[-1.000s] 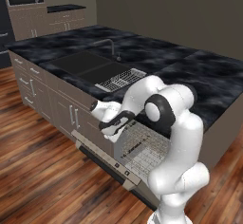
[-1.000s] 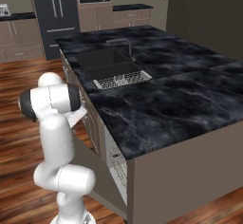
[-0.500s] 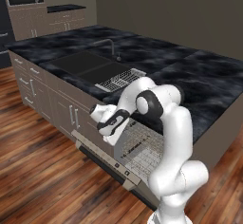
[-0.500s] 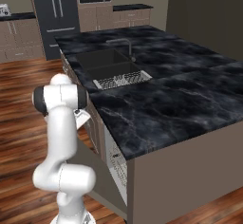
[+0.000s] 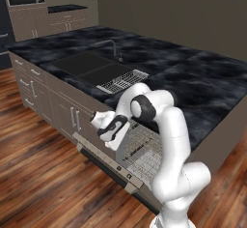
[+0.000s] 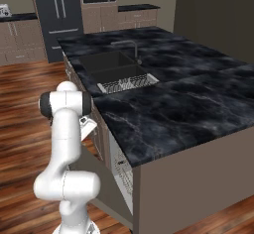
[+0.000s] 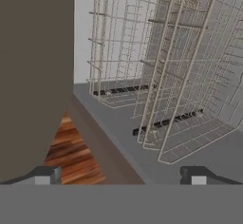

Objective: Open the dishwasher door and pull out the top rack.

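Note:
The dishwasher door (image 5: 102, 160) hangs down open under the black counter, its beige strip of buttons facing up. Behind it a light-grey wire grid, the top rack (image 5: 140, 136), sits inside the opening. My gripper (image 5: 109, 129) hovers open over the door's left part, just in front of that grid, holding nothing. In the hand view my gripper (image 7: 121, 176) has its jaws wide apart and looks at two wire racks (image 7: 180, 76) against the dishwasher's grey inner side wall; which of them is the top one I cannot tell. From the right, the door (image 6: 94, 178) slopes down beside my arm.
A black sink basin (image 5: 91, 67) with a faucet (image 5: 114, 48) and a white dish drainer (image 5: 121, 82) lies in the counter above. Taupe cabinet doors (image 5: 67, 113) flank the dishwasher on the left. Wood floor (image 5: 43, 183) spreads in front. A dark fridge (image 6: 62, 15) stands far back.
My arm's elbow has swung left toward the cabinets in the left base view, and the hand has shifted slightly left. The jaws stay open and the door stays down.

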